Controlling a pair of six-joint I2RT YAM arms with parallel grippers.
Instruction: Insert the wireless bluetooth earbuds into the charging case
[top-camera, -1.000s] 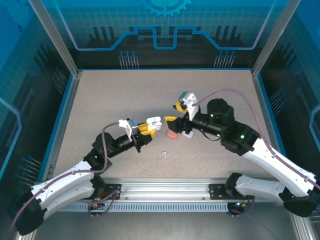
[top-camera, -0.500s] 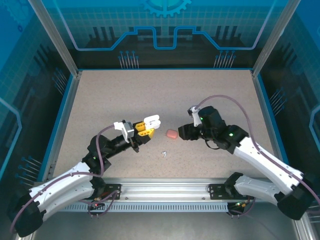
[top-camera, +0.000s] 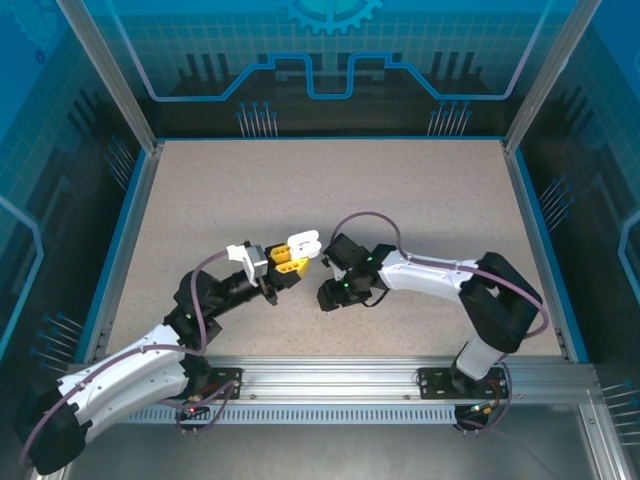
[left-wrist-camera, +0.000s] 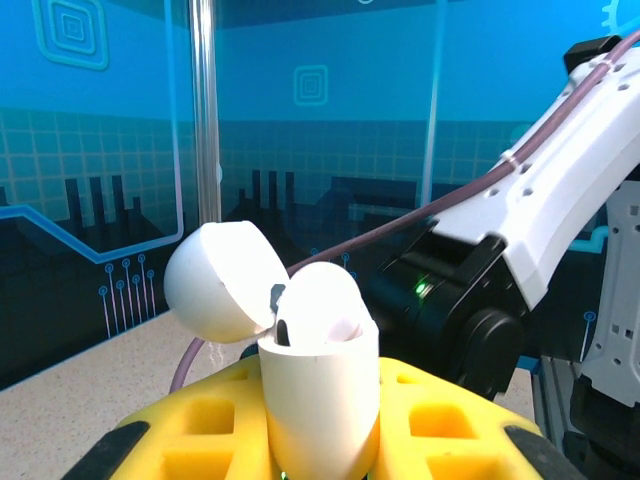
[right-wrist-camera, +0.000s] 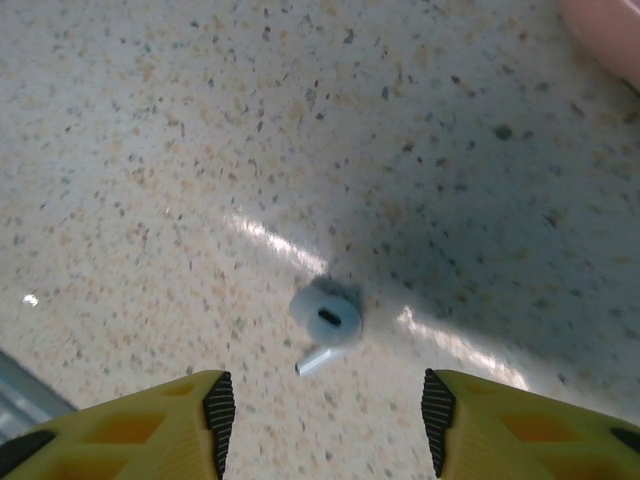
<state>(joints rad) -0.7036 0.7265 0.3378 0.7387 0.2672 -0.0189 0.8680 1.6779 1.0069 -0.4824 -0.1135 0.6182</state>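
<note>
On speckled table (right-wrist-camera: 150, 150) — tiny white stemmed earbud (right-wrist-camera: 326, 322).

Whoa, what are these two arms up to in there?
Two robot arms are sharing one job. The left gripper holds a white charging case upright, lid flipped open. The right gripper hovers with jaws apart over a white earbud lying on the table, not yet gripping it.
</note>
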